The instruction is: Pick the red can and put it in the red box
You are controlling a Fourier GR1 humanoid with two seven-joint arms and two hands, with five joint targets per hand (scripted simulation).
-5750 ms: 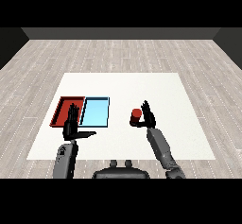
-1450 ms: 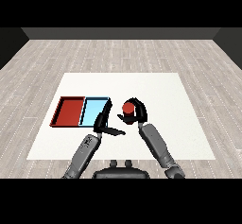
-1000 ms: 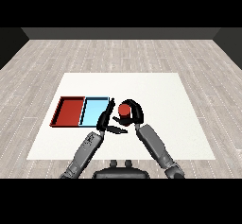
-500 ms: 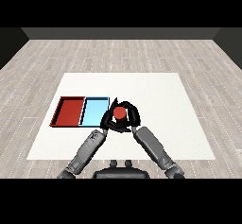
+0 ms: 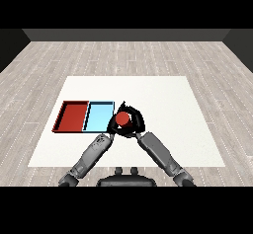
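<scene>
Both grey forearms angle inward and meet near the middle. The right hand (image 5: pixel 135 121) curls its fingers closed in a grasp. The left hand (image 5: pixel 113 125) sits just beside it, fingers seemingly curled too.

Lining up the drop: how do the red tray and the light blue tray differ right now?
The red tray is the left one, farther from the red can; the light blue tray lies between them, its right edge by the robot hands holding the can. Colour differs. Both look alike in shape and hold nothing.
</scene>
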